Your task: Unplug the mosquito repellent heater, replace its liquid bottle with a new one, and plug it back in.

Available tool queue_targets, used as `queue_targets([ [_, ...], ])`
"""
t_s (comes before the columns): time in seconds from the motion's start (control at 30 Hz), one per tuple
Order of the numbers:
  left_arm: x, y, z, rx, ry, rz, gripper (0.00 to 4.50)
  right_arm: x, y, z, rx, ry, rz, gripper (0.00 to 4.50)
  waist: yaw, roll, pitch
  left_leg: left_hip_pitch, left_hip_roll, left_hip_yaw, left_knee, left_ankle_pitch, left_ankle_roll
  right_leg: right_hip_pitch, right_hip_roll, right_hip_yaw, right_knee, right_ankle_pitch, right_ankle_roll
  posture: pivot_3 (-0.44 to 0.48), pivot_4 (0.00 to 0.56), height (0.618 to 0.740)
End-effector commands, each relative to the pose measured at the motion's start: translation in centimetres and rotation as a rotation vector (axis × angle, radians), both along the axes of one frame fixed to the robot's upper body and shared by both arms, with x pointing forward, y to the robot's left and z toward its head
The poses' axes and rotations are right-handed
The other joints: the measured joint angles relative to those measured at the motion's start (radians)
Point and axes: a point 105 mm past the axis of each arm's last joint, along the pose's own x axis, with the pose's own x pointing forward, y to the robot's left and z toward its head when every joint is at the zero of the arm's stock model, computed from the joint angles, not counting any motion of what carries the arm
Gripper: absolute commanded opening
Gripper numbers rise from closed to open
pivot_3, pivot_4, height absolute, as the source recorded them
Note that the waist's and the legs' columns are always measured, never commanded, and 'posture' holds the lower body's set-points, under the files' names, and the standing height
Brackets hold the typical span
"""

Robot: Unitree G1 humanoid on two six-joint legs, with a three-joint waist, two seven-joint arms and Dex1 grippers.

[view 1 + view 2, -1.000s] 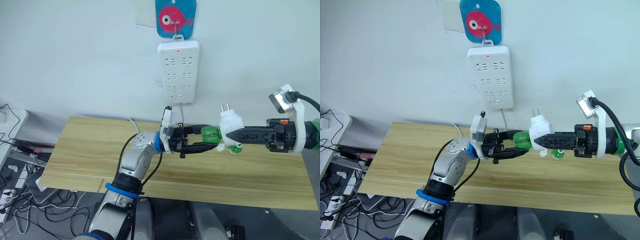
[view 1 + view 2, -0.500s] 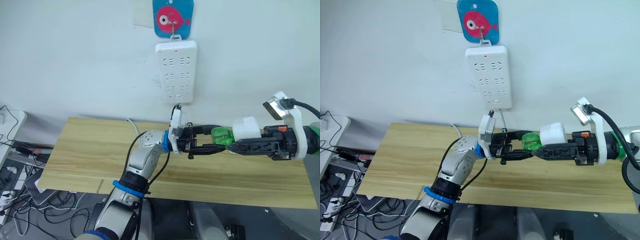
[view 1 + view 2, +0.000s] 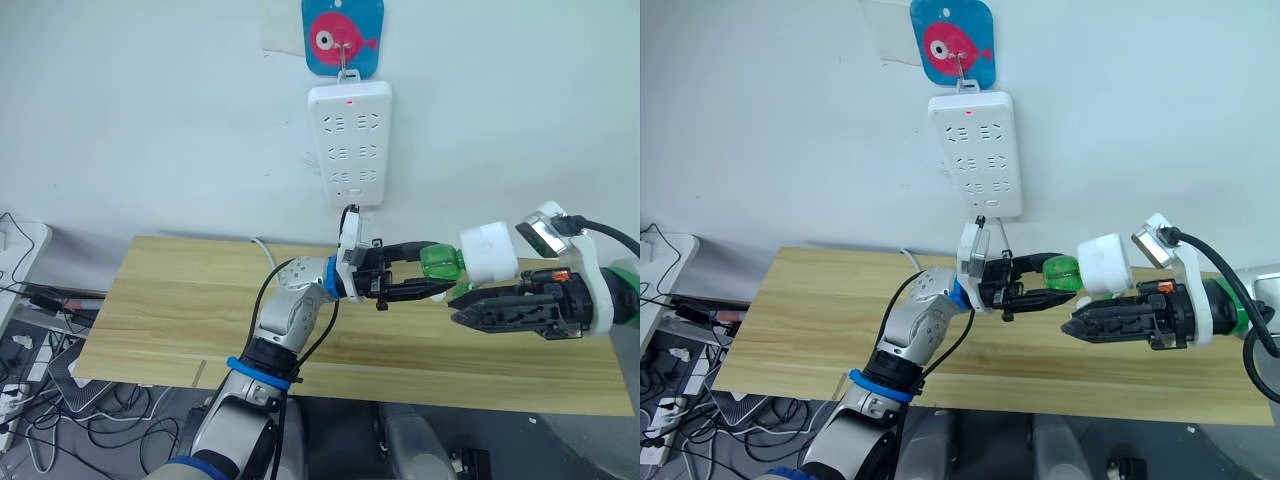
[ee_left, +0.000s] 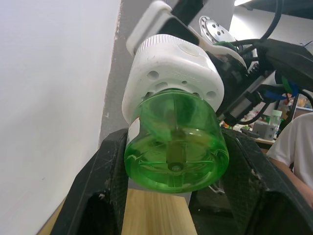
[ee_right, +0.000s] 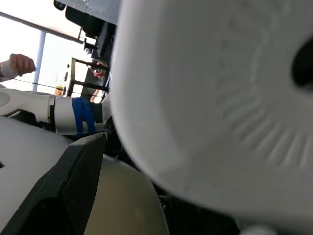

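The left gripper (image 3: 437, 281) pinches the green liquid bottle (image 3: 441, 264), black fingers (image 4: 110, 166) pressed against both sides of it, holding it level above the wooden table (image 3: 170, 310). The mosquito repellent heater (image 3: 489, 254) sits on the bottle's far end, white body up in the air at about 3 o'clock from the left gripper. The right gripper (image 3: 458, 305) hangs just below the heater, at roughly 5 o'clock from the bottle, not gripping it; its jaws are spread open. At 12 o'clock the white power strip (image 3: 349, 144) hangs on the wall under a fish hook plaque (image 3: 342, 36).
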Motion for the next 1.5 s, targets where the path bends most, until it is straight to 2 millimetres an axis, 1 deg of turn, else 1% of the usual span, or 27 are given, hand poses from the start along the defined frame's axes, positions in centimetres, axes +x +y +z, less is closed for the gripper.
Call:
queue_targets([
  [0.03,0.1,-0.1,1.1,-0.039,-0.019,0.002,2.26,-1.3,0.1,0.8,0.025,0.023,0.063,4.45,0.001,0.0,0.0,0.0,0.0,0.0,0.0,0.0,0.0,0.0,0.0,0.0,0.0,0.0,0.0,-0.081,0.255,0.74],
  [0.13,0.3,-0.1,1.2,-0.042,-0.018,0.008,2.26,-2.1,-0.5,0.8,0.02,0.076,0.074,4.45,0.001,0.0,0.0,0.0,0.0,0.0,0.0,0.0,0.0,0.0,0.0,0.0,0.0,0.0,0.0,-0.083,0.254,0.74],
  [0.17,0.3,-0.1,1.2,-0.042,-0.019,0.01,2.26,-2.4,-0.9,0.9,0.019,0.106,0.068,4.45,0.001,0.0,0.0,0.0,0.0,0.0,0.0,0.0,0.0,0.0,0.0,0.0,0.0,0.0,0.0,-0.083,0.254,0.74],
  [0.23,0.4,-0.1,1.3,-0.043,-0.021,0.011,2.26,-2.7,-2.5,1.0,0.024,0.186,0.012,4.45,0.002,0.0,0.0,0.0,0.0,0.0,0.0,0.0,0.0,0.0,0.0,0.0,0.0,0.0,0.0,-0.083,0.253,0.74],
  [0.3,0.4,-0.1,1.2,-0.04,-0.022,0.006,2.26,-2.1,-4.3,0.6,0.013,0.202,-0.109,4.45,0.006,-0.001,-0.001,0.0,0.0,0.0,0.0,0.0,0.0,0.0,0.0,0.0,0.0,0.0,0.0,-0.089,0.249,0.74],
  [0.37,0.2,0.0,1.2,-0.037,-0.024,-0.006,2.26,-1.6,-6.0,0.2,-0.001,0.176,-0.234,4.45,0.009,-0.002,-0.001,0.0,0.0,0.0,0.001,0.0,0.0,0.0,0.0,0.0,0.0,0.0,0.0,-0.09,0.249,0.74],
  [0.47,-0.1,0.0,1.2,-0.031,-0.023,-0.031,2.26,-0.1,-8.3,-0.6,-0.041,0.115,-0.402,3.91,0.008,-0.002,-0.001,0.0,-0.001,0.001,0.001,0.0,0.0,0.0,0.0,0.0,0.001,0.0,0.0,-0.093,0.243,0.74],
  [0.53,-0.6,0.1,1.2,-0.018,-0.018,-0.062,2.26,1.6,-9.3,-0.8,-0.06,0.047,-0.488,3.21,0.0,-0.002,-0.001,0.0,-0.001,0.001,0.001,0.0,0.0,0.0,0.0,0.001,0.001,0.0,0.0,-0.09,0.24,0.74],
  [0.57,-0.7,0.1,1.1,-0.014,-0.016,-0.072,2.26,2.1,-9.5,-0.8,-0.06,0.027,-0.507,2.85,-0.006,-0.002,-0.001,0.001,0.0,0.001,0.001,0.0,0.0,0.0,0.0,0.001,0.001,0.0,0.001,-0.09,0.24,0.74],
  [0.6,-1.0,0.2,1.1,-0.004,-0.011,-0.09,2.26,3.0,-9.6,-0.7,-0.055,-0.008,-0.531,2.55,-0.01,-0.002,-0.002,0.001,0.0,0.002,0.001,0.0,0.0,0.0,0.0,0.002,0.001,0.001,0.001,-0.09,0.24,0.74],
  [0.7,-1.8,0.5,1.0,0.027,0.002,-0.141,2.26,5.3,-9.0,0.1,0.002,-0.073,-0.556,1.38,-0.023,-0.001,-0.002,0.002,0.001,0.002,0.001,0.001,-0.001,0.0,0.002,0.002,0.002,0.001,0.001,-0.073,0.237,0.74],
  [0.8,-2.1,0.7,0.9,0.042,0.012,-0.16,2.26,6.5,-8.3,0.1,0.027,-0.08,-0.542,0.31,-0.024,-0.001,-0.002,0.002,0.001,0.002,0.001,0.001,-0.001,0.0,0.002,0.002,0.002,0.001,0.001,-0.067,0.235,0.74],
  [0.83,-2.1,0.7,1.0,0.043,0.019,-0.161,2.26,6.7,-7.9,-0.1,0.028,-0.076,-0.535,0.03,-0.024,-0.001,-0.002,0.002,0.001,0.001,0.0,0.001,-0.001,0.0,0.002,0.002,0.002,0.001,0.001,-0.067,0.235,0.74],
  [0.93,-2.1,0.8,1.2,0.043,0.027,-0.159,2.26,6.7,-6.7,-0.9,0.034,-0.05,-0.483,0.03,-0.019,-0.001,-0.002,0.001,0.0,0.001,0.0,0.001,-0.001,0.0,0.001,0.002,0.001,0.001,0.001,-0.062,0.233,0.74],
  [1.03,-2.0,0.8,1.2,0.045,0.028,-0.154,2.26,5.9,-5.5,-1.2,0.049,-0.024,-0.416,0.03,-0.009,-0.001,-0.002,0.0,0.0,0.001,0.0,0.001,-0.001,0.0,0.0,0.001,0.0,0.001,0.001,-0.062,0.233,0.74],
  [1.17,-1.3,0.8,1.3,0.035,0.038,-0.114,2.26,4.2,-3.6,-0.9,0.07,-0.007,-0.32,0.03,0.001,0.0,-0.003,0.0,0.0,0.001,0.001,0.001,-0.001,0.0,0.0,0.001,0.001,0.001,0.001,-0.062,0.233,0.74],
  [1.33,-0.3,0.7,1.3,0.03,0.026,-0.066,2.26,1.4,-1.9,-1.0,0.067,-0.003,-0.196,0.03,0.003,-0.001,-0.003,0.0,0.0,0.001,0.001,0.001,-0.001,0.0,0.0,0.001,0.001,0.001,0.001,-0.064,0.233,0.74],
  [1.5,-0.1,0.4,1.2,0.027,0.017,-0.058,2.26,0.0,-1.2,-0.7,0.08,-0.027,-0.132,0.03,0.004,0.0,-0.003,0.0,0.0,0.001,0.001,0.001,-0.001,0.0,0.0,0.001,0.001,0.001,0.001,-0.079,0.234,0.74],
])
